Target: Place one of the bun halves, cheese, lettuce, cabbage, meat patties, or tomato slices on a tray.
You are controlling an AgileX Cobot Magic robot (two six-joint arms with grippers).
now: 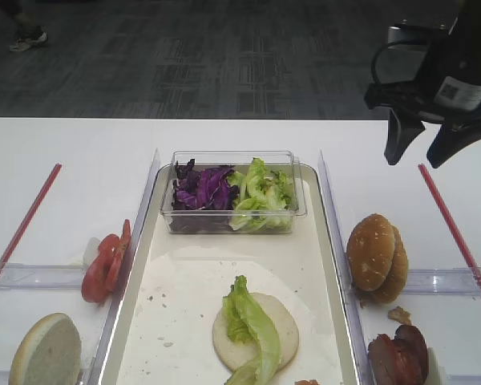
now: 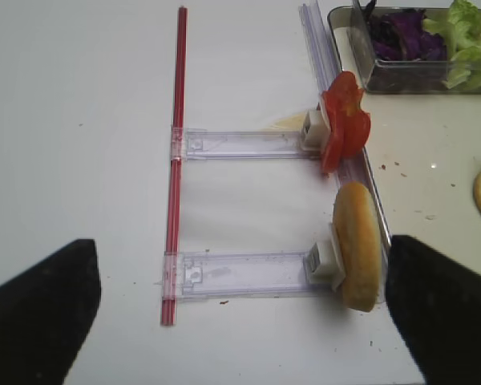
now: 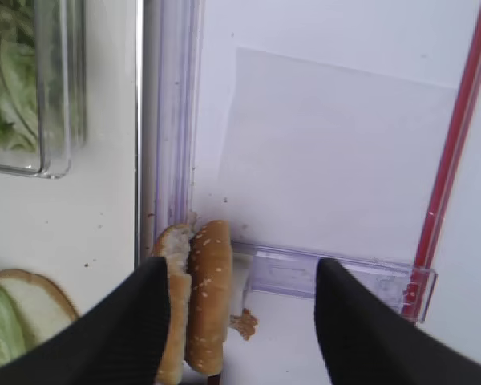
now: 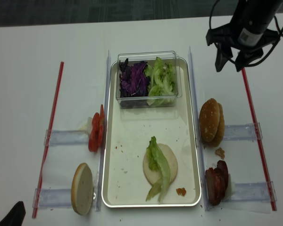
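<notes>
Burger parts flank the tray; one bun half topped with lettuce already lies on it.

From the left: a bun half [image 1: 45,350] stands on edge beside the tomato slices [image 1: 104,263]; the tray [image 1: 319,305] carries lettuce [image 1: 252,325]; right of it stand the bun halves [image 1: 377,257] and meat patties [image 1: 399,351]. The buns look light and squashy, best pinched across the crust. The right hand [image 1: 421,144] hovers open and empty, high at the far right. The wrist view shows the left hand [image 2: 240,305], open above the surface [image 2: 80,120].

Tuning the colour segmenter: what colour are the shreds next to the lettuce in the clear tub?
Dark purple cabbage, clearest in the realsense overhead view.
</notes>
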